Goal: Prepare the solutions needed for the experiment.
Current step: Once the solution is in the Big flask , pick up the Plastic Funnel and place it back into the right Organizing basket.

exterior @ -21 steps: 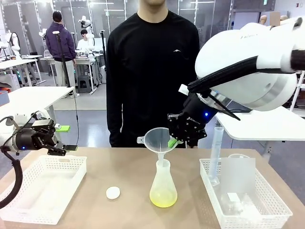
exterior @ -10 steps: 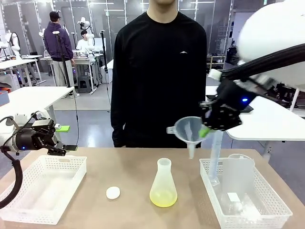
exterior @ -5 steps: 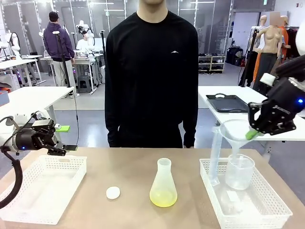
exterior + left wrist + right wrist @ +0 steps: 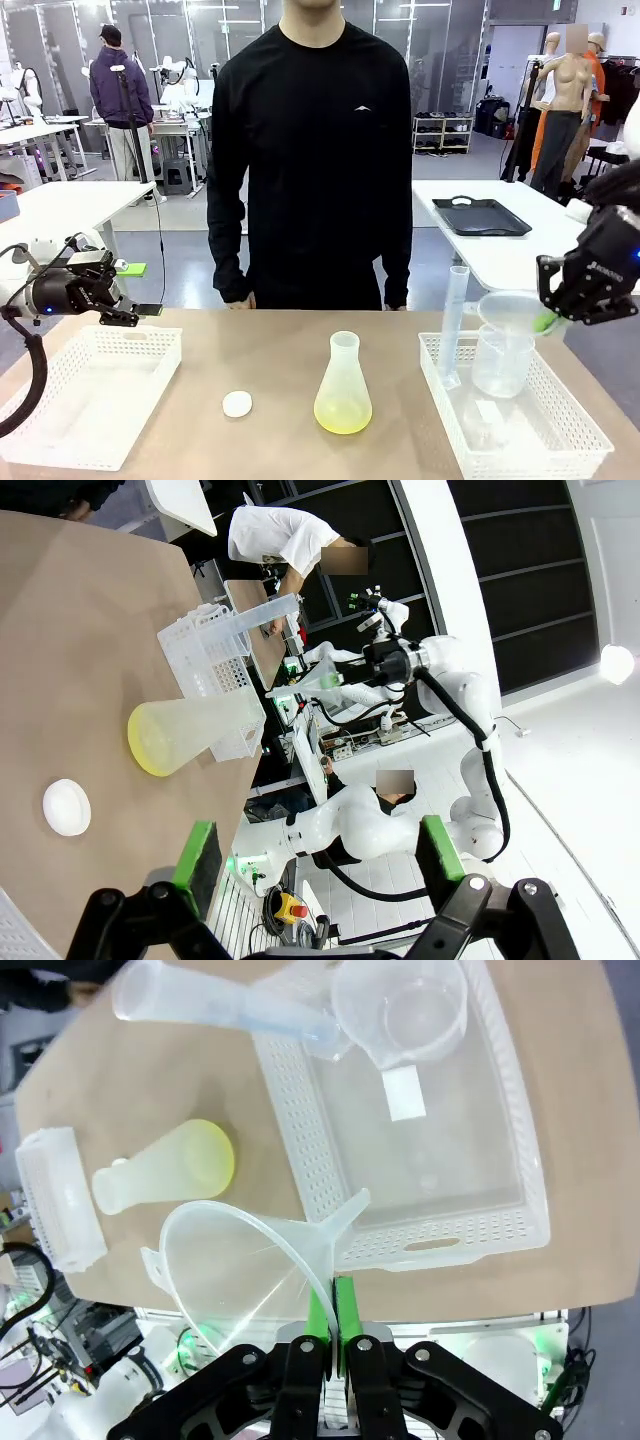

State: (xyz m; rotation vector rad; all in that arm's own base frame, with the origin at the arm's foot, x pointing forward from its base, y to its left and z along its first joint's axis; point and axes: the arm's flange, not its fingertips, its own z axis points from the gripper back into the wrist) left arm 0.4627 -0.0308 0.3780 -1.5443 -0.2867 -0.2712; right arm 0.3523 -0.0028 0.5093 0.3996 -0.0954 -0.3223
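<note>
Solution (image 4: 343,416), pale yellow-green and translucent: a shallow layer in the bottom of the frosted plastic conical flask (image 4: 343,372). The flask stands upright mid-counter, mouth open, well apart from both my arms. A small white round disc (image 4: 237,403) lies on the tan counter (image 4: 280,360) to its left.

My right fingers (image 4: 548,320) are pinched flat on the thin rim of the clear plastic funnel (image 4: 508,306). I hold it above the white perforated plastic basket (image 4: 530,465) on my right, to the near side of the clear beaker (image 4: 500,362). The stem does not touch the beaker. My left fingers (image 4: 140,290) are spread wide and empty, by the far rim of the second white perforated basket (image 4: 140,335).

Risks, as I judge them:
- The grip is on a slick, thin edge, so the funnel may pivot or slip if I swing.
- A wet stem could drip outside the beaker.
- The tall, narrow clear graduated cylinder (image 4: 452,320) stands just beside the beaker, and a nudge from the stem could topple it.
- The flask looks light, with a wide base and narrow neck. Uncapped, it spills if knocked.
</note>
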